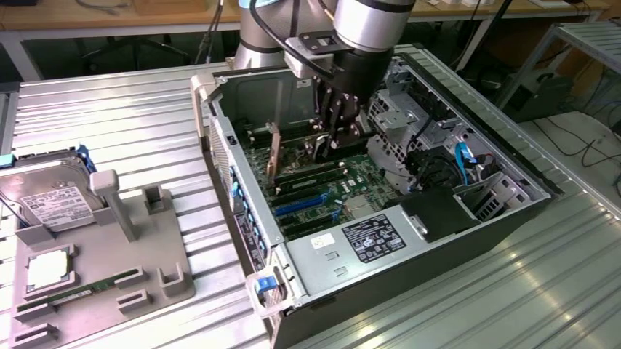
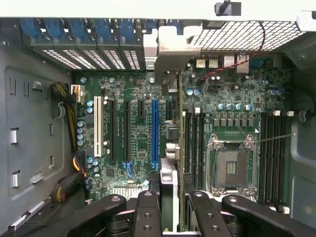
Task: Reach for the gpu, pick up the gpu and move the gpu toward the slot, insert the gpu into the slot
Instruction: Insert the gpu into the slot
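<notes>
**Card in the claw, blue slot yet to be filled**

The gpu point(image 2: 171, 168) hangs upright inside the open computer case point(image 1: 505, 156), above the motherboard point(image 2: 138, 138). In the wrist view it is seen edge-on. Its silvery bracket point(image 1: 275, 149) points to the case's rear wall. The gripper point(image 1: 339, 134) pinches the card's other end, one finger point(image 2: 148, 212) pressed against each face.

The slot point(image 1: 298, 204) lies flat on the board. In the exterior view it sits at about six o'clock from the card, close by but apart from it. Its central groove shows bare along its whole length in the wrist view, so nothing is seated there.

Reaching and lifting look done, and the carry toward the slot seems well along. I cannot tell whether the card's lower edge lines up with the groove. The insertion itself remains.

Further out on the board, the CPU socket point(image 2: 232, 168) sits open between black memory strips point(image 2: 271, 158). Outside the case, at about eight o'clock from it in the exterior view, a grey fixture point(image 1: 145, 247) on the ribbed table point(image 1: 116, 123) holds a hard drive point(image 1: 54, 203) and a green memory stick point(image 1: 78, 291).
</notes>
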Controlling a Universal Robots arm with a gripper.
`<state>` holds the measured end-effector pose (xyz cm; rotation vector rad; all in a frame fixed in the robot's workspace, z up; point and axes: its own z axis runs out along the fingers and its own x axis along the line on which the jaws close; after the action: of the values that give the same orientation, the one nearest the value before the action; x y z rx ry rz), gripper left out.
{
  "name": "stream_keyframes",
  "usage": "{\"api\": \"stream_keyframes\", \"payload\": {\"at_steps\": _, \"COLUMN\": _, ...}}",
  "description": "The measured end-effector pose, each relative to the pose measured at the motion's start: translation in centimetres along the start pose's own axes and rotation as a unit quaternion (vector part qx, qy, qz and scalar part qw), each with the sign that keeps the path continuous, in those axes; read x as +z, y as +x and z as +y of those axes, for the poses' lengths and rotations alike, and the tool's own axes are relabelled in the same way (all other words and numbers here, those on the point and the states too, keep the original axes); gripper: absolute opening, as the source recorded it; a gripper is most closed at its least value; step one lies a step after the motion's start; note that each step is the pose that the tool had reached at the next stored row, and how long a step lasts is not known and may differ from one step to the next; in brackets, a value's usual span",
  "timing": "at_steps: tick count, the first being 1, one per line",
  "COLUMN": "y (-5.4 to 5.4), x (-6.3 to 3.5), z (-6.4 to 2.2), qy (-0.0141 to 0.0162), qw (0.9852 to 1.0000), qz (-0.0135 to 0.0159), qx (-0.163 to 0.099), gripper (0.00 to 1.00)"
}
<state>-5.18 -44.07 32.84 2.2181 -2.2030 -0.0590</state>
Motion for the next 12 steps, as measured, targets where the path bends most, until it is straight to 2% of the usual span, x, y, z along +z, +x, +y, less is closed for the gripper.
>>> {"api": "stream_keyframes", "payload": {"at_steps": 7, "y": 0.19, "x": 0.58, "z": 0.18, "qy": 0.0002, "qw": 1.0000, "qz": -0.0003, "qx": 0.006, "gripper": 0.27}}
{"api": "stream_keyframes", "payload": {"at_steps": 12, "y": 0.23, "x": 0.99, "z": 0.59, "qy": 0.0002, "qw": 1.0000, "qz": -0.0003, "qx": 0.009, "gripper": 0.27}}
